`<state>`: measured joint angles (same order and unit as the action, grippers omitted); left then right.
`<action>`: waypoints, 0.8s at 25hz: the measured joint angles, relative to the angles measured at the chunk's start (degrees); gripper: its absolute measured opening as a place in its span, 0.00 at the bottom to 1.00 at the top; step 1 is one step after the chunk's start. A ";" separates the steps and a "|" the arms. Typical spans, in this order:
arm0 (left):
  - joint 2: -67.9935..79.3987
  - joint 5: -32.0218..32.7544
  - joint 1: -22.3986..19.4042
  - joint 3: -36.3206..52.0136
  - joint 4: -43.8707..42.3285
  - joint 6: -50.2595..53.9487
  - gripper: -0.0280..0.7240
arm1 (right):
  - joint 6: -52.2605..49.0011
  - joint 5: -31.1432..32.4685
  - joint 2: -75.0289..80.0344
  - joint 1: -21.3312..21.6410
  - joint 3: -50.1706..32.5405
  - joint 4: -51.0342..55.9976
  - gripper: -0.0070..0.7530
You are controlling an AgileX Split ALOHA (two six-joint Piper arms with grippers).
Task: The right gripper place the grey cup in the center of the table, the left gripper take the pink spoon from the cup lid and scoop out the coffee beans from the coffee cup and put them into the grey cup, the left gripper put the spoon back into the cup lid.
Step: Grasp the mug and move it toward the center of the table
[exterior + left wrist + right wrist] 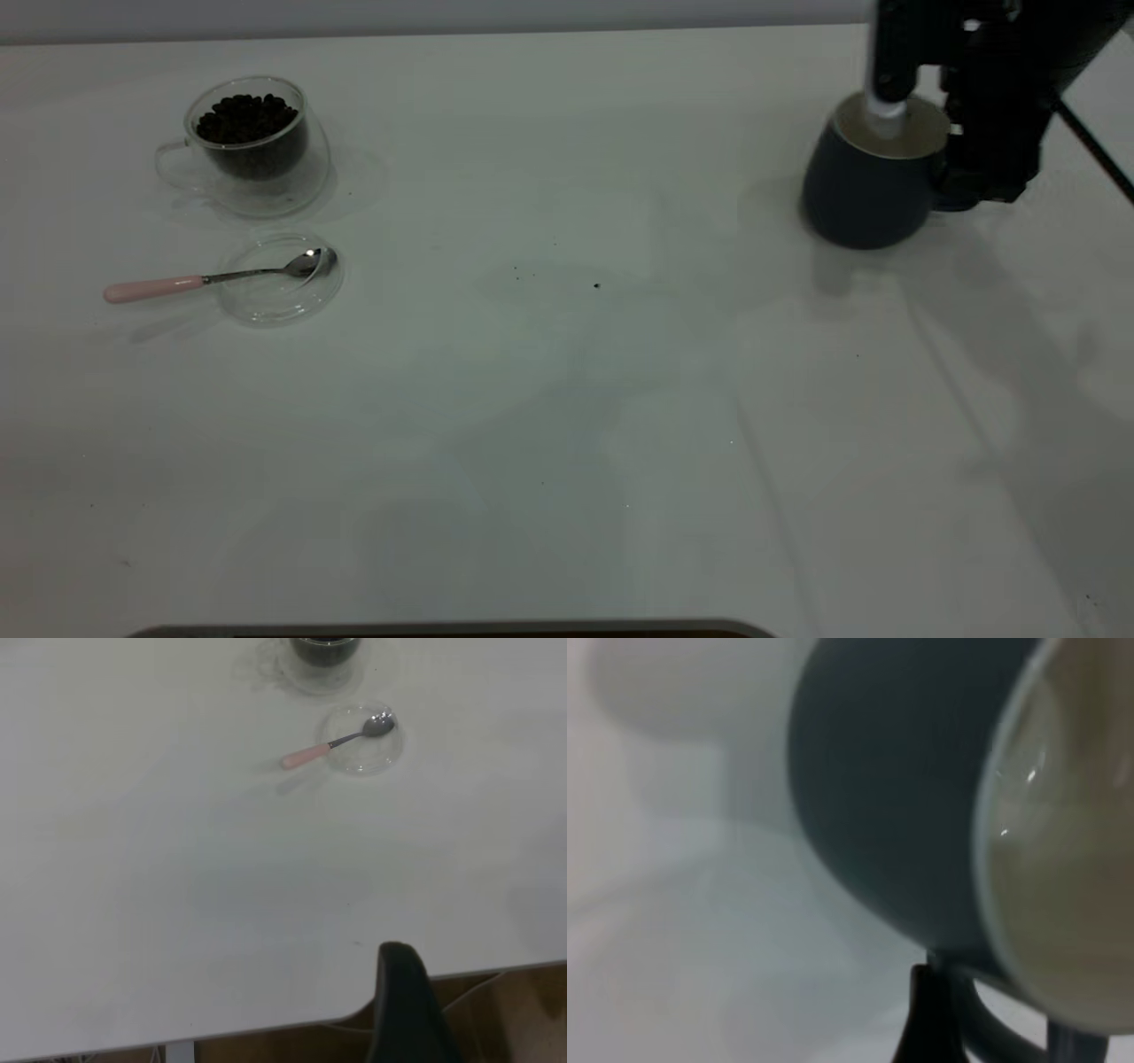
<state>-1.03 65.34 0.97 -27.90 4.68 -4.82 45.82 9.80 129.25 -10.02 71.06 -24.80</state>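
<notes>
The right gripper (921, 133) clamps the grey cup (864, 190) at its rim (far right of the table (567, 425)); the left gripper (403, 1010) holds nothing

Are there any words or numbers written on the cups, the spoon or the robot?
None: no word, number, brand or sign can be read in any view.
Grey cup: plain, no print on the side that shows.
Glass coffee cup: clear, no label.
Pink spoon and cup lid: no marks.
Table: only tiny dark specks, not writing.
Right gripper, at the grey cup: black, no lettering visible.
</notes>
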 joint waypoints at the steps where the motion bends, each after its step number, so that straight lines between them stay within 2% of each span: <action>1: 0.00 0.00 0.00 0.00 0.00 0.00 0.68 | -0.06 -0.12 0.00 -1.13 0.00 0.31 0.81; 9: 0.00 0.00 0.00 0.00 0.00 0.00 0.68 | -3.68 -2.26 0.00 -11.05 0.00 5.67 0.79; 14: 0.00 0.00 0.00 0.00 0.00 0.00 0.68 | -8.54 -5.77 0.06 -16.88 0.00 9.11 0.79; 20: 0.00 0.00 0.00 0.00 0.00 0.00 0.68 | -13.36 -10.70 0.23 -20.95 0.00 10.41 0.79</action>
<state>-1.03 65.34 0.97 -27.90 4.68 -4.82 32.46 -0.90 129.48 -30.97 71.06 -14.39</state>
